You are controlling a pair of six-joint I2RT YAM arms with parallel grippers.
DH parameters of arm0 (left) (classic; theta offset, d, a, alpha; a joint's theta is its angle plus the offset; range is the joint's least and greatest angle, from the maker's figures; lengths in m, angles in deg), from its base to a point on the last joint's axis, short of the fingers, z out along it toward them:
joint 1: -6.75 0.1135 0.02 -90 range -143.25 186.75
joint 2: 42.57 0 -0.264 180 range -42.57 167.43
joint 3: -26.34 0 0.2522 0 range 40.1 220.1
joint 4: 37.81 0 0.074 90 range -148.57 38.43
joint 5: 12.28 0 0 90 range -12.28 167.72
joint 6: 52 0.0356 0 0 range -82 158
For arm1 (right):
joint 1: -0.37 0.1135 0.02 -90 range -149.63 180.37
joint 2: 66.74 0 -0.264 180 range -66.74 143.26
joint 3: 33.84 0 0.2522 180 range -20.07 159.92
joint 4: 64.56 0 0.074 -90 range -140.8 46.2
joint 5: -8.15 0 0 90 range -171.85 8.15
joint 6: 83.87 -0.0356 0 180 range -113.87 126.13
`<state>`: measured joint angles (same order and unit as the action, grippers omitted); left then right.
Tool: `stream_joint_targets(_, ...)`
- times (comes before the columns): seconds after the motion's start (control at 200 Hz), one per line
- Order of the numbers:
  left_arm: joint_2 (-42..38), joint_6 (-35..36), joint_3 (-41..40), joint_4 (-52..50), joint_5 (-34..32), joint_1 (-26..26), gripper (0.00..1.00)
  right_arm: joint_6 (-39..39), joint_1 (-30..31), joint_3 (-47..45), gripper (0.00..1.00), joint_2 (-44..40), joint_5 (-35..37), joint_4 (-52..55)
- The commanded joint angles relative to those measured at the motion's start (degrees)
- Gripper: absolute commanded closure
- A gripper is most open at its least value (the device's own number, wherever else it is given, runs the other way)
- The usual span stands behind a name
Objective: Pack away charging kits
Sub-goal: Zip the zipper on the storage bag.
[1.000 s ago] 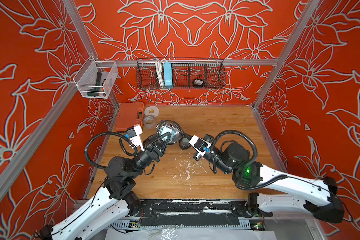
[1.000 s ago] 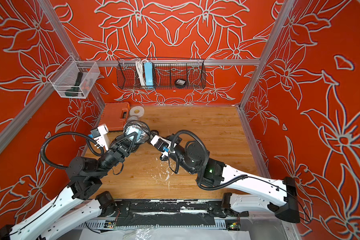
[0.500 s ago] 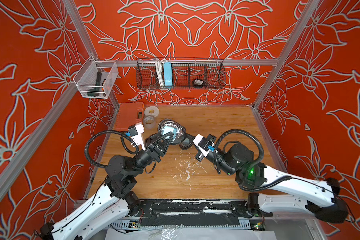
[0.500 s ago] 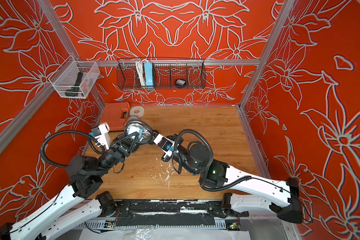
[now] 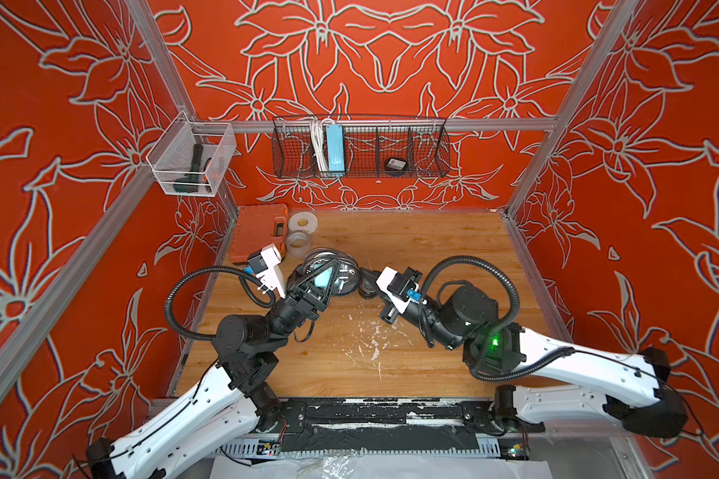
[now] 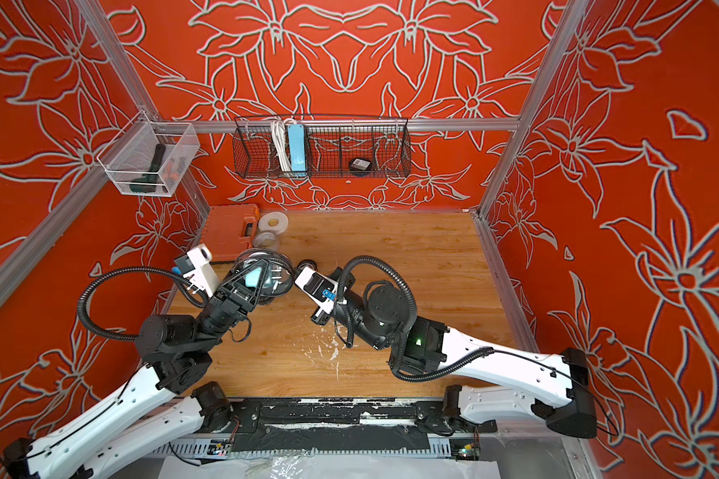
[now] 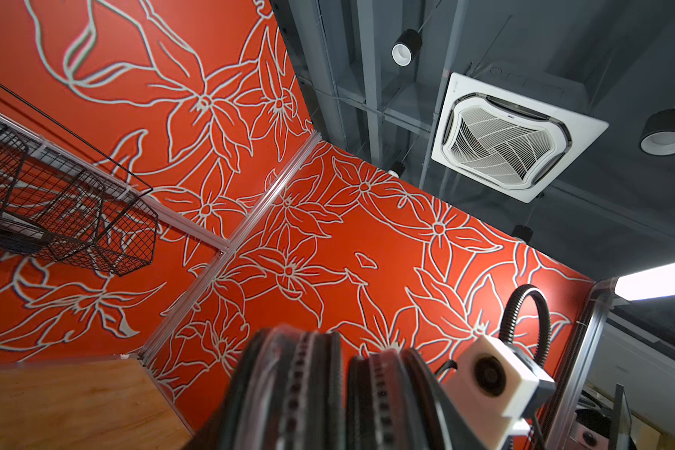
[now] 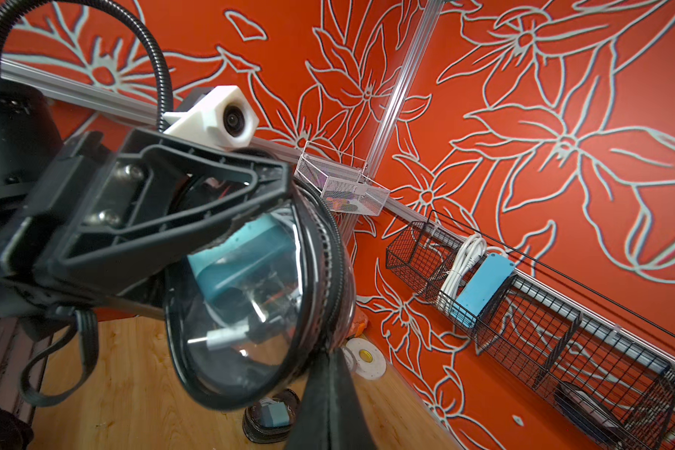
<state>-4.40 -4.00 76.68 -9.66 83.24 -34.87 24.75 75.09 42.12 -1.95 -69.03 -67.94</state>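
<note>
Table (image 5: 432, 257): wooden surface, flecked white near its centre; both arms reached over it toward the rear left.
Wire basket (image 5: 428, 141): hung on the rear wall. A blue power strip (image 5: 333, 147) with a white cord stood in one compartment, and a dark-rimmed case (image 5: 396, 164) lay in another.
Orange tool case (image 5: 258, 226): lay flat in the rear left corner, with two tape rolls (image 5: 303, 221) just beside it.
Left gripper (image 5: 328, 268): fingers stood moderately apart on opposite faces of the clear oval case (image 8: 250, 311), one pad against the clear face. It could not be told whether this was a firm clamp or a loose bracket.
Right gripper (image 8: 325, 362): jaws were closed together, tip touching the black rim of the raised case. It could not be told whether anything was pinched there.
Clear oval case: raised off the table between the left fingers. Its two toothed rims stood apart in the left wrist view.
Second case (image 8: 252, 426): rested on the table near the right gripper's tip, with a second plug adapter (image 8: 272, 413) inside.
Plug adapter (image 8: 242, 253): teal cube, inside the raised case.
Cable (image 8: 227, 335): white, inside the same case, beside the adapter.
</note>
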Motion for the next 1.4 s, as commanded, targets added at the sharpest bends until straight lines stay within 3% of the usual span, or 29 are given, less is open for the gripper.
stream_joint_targets(0.0, 0.63, -0.8, 0.26, 4.63, -0.32, 0.05, 0.55, -1.01, 0.67, 1.7, 1.0, 0.59, -1.04, -1.47)
stream_joint_targets(0.125, 0.53, -0.5, 0.69, 3.21, -1.42, 0.05, 0.73, -0.91, 0.69, 1.23, 1.0, 0.83, -0.45, -1.81)
stream_joint_targets(0.4, 0.48, 2.49, 5.0, -6.16, -0.55, 0.05, 1.0, 4.1, 0.11, 1.11, 1.0, -1.56, 3.69, -0.22)
stream_joint_targets(0.616, 1.83, 5.98, 9.82, -18.22, 1.96, 0.05, 1.0, 9.5, -3.85, 5.58, 1.0, -0.96, 1.17, 8.62)
stream_joint_targets(0.716, 2.38, 8.1, 11.76, -23.26, 3.08, 0.05, 1.0, 12.47, -5.42, 5.49, 1.0, -0.58, 3.51, 7.75)
stream_joint_targets(0.821, 4.35, 10.4, 15.32, -30.61, 2.75, 0.05, 1.0, 16.16, -7.74, 1.14, 1.0, -2.17, 1.37, 0.96)
stream_joint_targets(0.956, 8.59, 13.02, 18.98, -35.16, 7.3, 0.05, 1.0, 15.13, -11.13, 4.64, 1.0, -1.4, -4.01, 8.16)
stream_joint_targets(1.046, 11.31, 13.91, 21.44, -38.92, 6.93, 0.05, 1.0, 16.35, -12.06, 5.22, 1.0, -0.61, -3.08, 8.03)
stream_joint_targets(1.396, 6.48, 14.74, 18.68, -36.85, 7.45, 0.05, 1.0, 10.82, -20.99, 2.33, 1.0, -4.77, -12.69, 11.08)
